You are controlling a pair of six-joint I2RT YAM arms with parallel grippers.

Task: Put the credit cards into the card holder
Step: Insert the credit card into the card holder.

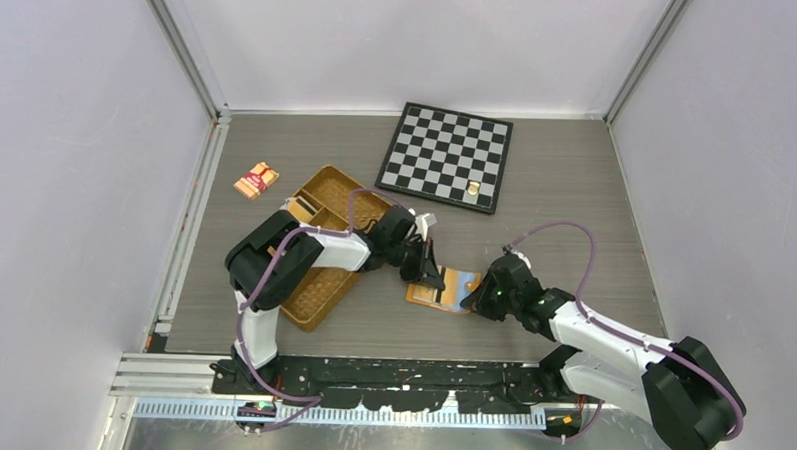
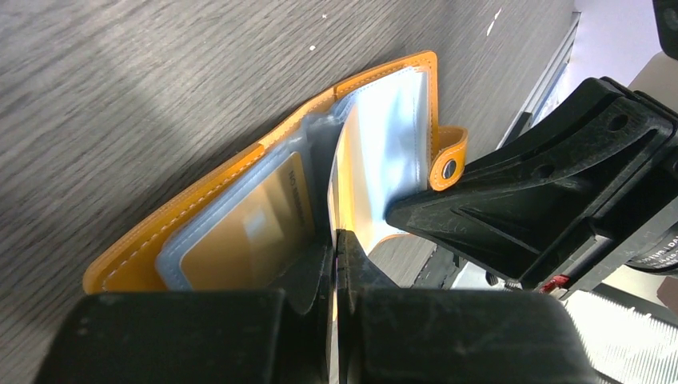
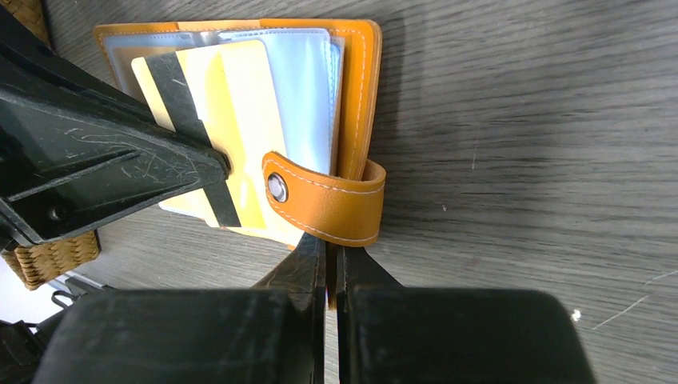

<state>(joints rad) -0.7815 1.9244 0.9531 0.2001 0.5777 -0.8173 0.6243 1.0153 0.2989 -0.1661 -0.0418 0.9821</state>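
Nearest the arm bases, the right pincer [image 3: 329, 250] was pressed together at the near edge of the card holder [image 3: 357, 96], just below its snap strap [image 3: 336, 204]. A sliver of orange showed between the tips, so it seemed to be nipping the cover and pinning it down. The holder lay open on the table [image 1: 576, 191], between the two pincers.

The left pincer [image 2: 336, 244] was likewise pressed together, with a thin pale edge caught between its tips. From the right wrist view this looked to be the striped card [image 3: 232, 120], yellow with a dark band. It lay partly over the clear sleeves [image 3: 308, 88] and was not yet seated in one. A gold card [image 2: 248, 240] already sat in a sleeve on the other leaf.

The striped card looked light, stiff and glossy, so a corner pinch would likely let it swivel or slip. It was better taken flat across one edge, leaving the opposite edge free to find a sleeve mouth. The holder looked light and limp, and it would probably slide or fold rather than resist a push. It wanted holding by the stitched cover or the strap, since the thin sleeves would likely buckle.

Farther off, the woven tray [image 1: 324, 292] lay beside the left arm. Beyond it, well apart from the work, were a red-and-tan packet [image 1: 257, 180] and the chessboard [image 1: 445, 157], with a small gold piece [image 1: 473, 189] on it.
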